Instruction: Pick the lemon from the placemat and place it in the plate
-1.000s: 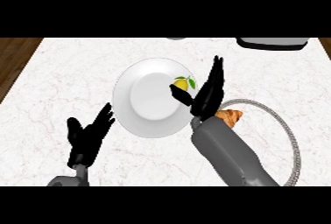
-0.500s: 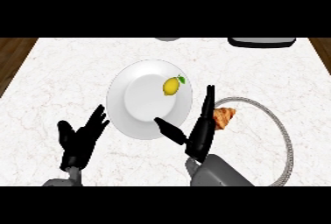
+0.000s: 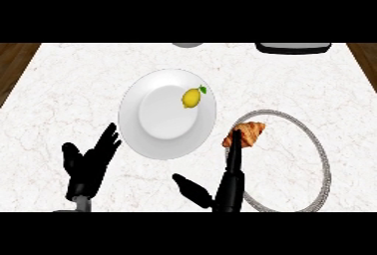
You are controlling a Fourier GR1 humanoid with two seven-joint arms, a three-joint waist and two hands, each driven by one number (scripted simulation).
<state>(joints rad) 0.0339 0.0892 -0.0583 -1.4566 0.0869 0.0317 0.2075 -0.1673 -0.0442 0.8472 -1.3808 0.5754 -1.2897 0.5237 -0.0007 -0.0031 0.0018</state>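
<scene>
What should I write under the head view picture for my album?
A lemon sits on the white plate, a croissant beside it, both robot hands open below.

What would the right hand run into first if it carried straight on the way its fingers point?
The right hand points up the view, open. Its fingertips already overlap the croissant on the round placemat, so that likely comes first. Its height above the croissant is unclear. The plate with the lemon lies off to the left.
</scene>
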